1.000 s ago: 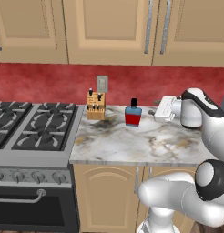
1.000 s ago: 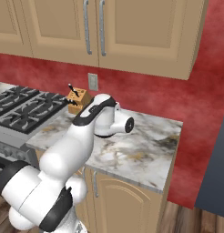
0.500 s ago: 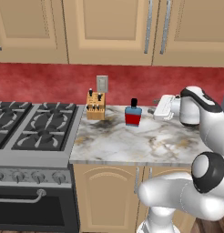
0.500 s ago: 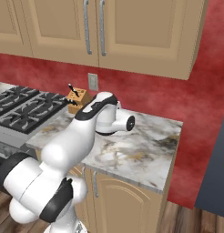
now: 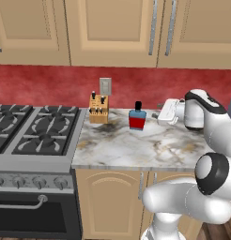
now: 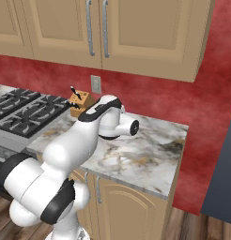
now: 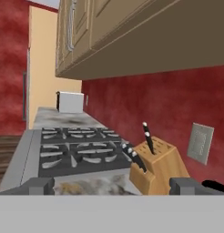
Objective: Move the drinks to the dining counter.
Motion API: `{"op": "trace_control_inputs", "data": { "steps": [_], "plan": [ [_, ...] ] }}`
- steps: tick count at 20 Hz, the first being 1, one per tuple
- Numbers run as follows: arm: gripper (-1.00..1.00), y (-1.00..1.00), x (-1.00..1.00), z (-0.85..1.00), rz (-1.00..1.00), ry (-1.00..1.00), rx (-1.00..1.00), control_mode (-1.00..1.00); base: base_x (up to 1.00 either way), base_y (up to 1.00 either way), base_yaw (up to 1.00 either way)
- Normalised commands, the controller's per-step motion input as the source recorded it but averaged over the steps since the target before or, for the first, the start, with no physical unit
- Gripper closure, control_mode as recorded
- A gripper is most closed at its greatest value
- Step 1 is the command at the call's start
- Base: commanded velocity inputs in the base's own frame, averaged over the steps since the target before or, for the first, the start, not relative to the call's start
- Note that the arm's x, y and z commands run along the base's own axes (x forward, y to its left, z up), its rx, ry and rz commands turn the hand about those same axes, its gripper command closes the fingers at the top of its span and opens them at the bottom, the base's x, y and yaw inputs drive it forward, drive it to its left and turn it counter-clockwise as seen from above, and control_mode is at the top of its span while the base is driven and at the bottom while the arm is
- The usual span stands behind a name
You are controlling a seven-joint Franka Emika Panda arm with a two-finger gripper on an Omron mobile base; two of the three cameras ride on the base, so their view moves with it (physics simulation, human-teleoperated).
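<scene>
Marbled worktop (image 5: pixel 136 145), wooden knife block (image 5: pixel 98 108), glossy bottle (image 5: pixel 136 119).

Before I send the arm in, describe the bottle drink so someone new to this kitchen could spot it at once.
Start at the marble worktop right of the gas stove, against the red wall. Near its back edge stands the blue bottle, just right of the wooden knife block. It is squat and flask-shaped, with a red label and a black cap, unlike the tan block bristling with knife handles.
</scene>
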Motion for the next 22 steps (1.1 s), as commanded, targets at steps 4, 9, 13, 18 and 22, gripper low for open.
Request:
{"op": "trace_control_inputs", "data": {
  "steps": [4,9,13,18,22],
  "plan": [
    [-1.0,0.0,0.05,-0.12,0.0,0.0,-0.02,-1.0,0.0,0.0,0.0],
    [-1.0,0.0,0.0,-0.03,0.0,0.0,-0.01,-1.0,0.0,0.0,0.0],
    [-1.0,0.0,0.0,0.0,0.0,0.0,0.0,-1.0,0.0,0.0,0.0],
    [-1.0,0.0,0.11,0.0,-0.02,0.0,0.0,-1.0,0.0,0.0,0.0],
    [-1.0,0.0,0.16,0.0,-0.04,0.0,0.0,-1.0,0.0,0.0,0.0]
  ]
}}
